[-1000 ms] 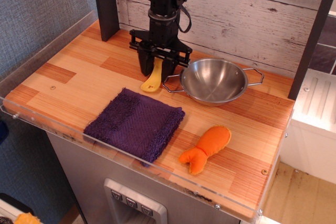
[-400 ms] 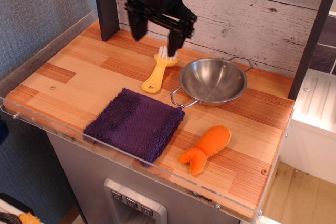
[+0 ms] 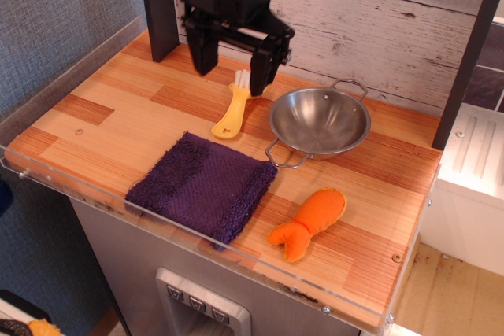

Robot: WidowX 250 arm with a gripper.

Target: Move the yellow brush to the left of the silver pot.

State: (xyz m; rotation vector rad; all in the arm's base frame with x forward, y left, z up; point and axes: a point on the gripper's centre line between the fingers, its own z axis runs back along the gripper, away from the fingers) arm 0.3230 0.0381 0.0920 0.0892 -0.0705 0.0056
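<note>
Wooden counter (image 3: 118,127) with a clear acrylic edge strip along front and right side; white plank wall behind, dark post at back left. Purple towel (image 3: 203,185) lies flat near the front edge, left of centre. Black claw (image 3: 234,59) hangs above the back of the counter, its two fingers spread wide apart, nothing between them; the right finger (image 3: 263,73) sits just above the brush head, contact unclear. Silver pot (image 3: 320,122) stands upright on the counter right of centre, inside looks bare, one wire loop handle pointing front-left toward the towel corner, the other at the back right. Orange plush toy (image 3: 309,223) lies in front of the pot, near the front edge, apart from both towel and pot. Yellow brush (image 3: 233,111) lies flat on the counter just left of the silver pot, close to its rim but not clearly touching, white bristle head toward the back under the claw, rounded handle end pointing at the towel's back edge.
</note>
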